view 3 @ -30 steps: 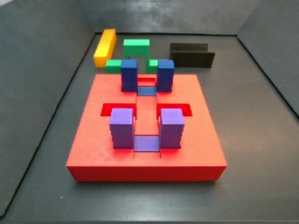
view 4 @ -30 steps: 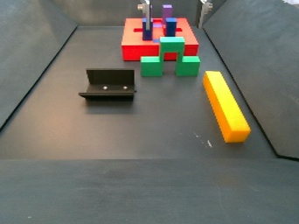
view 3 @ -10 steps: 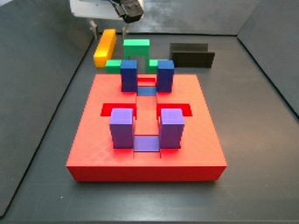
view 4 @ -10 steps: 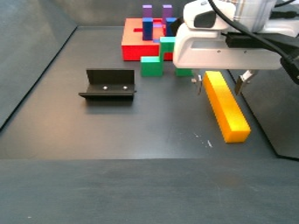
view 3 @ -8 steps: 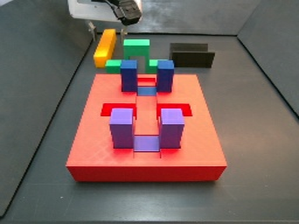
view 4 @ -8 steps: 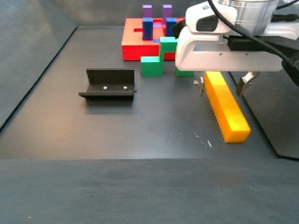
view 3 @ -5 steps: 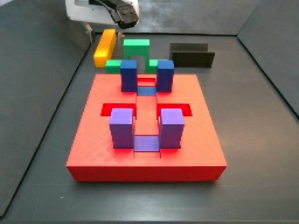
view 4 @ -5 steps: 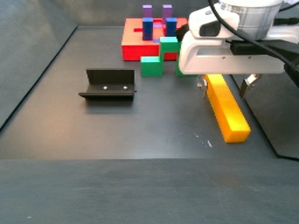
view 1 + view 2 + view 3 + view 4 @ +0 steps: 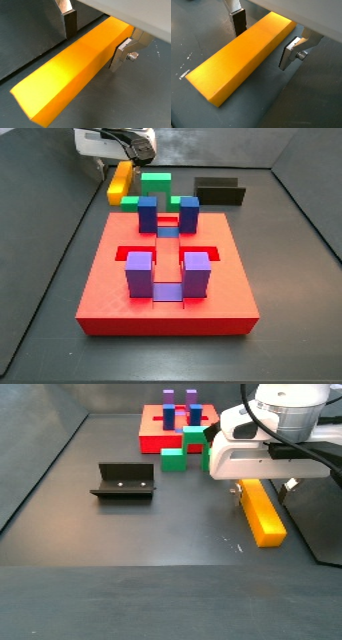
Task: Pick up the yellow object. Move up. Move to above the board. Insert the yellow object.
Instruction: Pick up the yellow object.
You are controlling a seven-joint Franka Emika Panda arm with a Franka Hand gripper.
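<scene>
One red board (image 9: 104, 288), with two blue posts (image 9: 148, 214) and two purple posts (image 9: 139, 276) standing on it. One yellow object (image 9: 262, 512), off the board, beyond its blue-post end. One green block (image 9: 195, 439) a little way off that same end. One dark fixture (image 9: 123, 481), off the board. One hand (image 9: 264, 39) over the yellow object, with two fingers (image 9: 238, 22), one on each side of the bar, spread wider than it.

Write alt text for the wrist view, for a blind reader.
The gripper straddles the middle of the yellow bar, which lies flat on the dark floor, one finger on each long side. The jaws are open, with gaps showing between pads and bar.
</scene>
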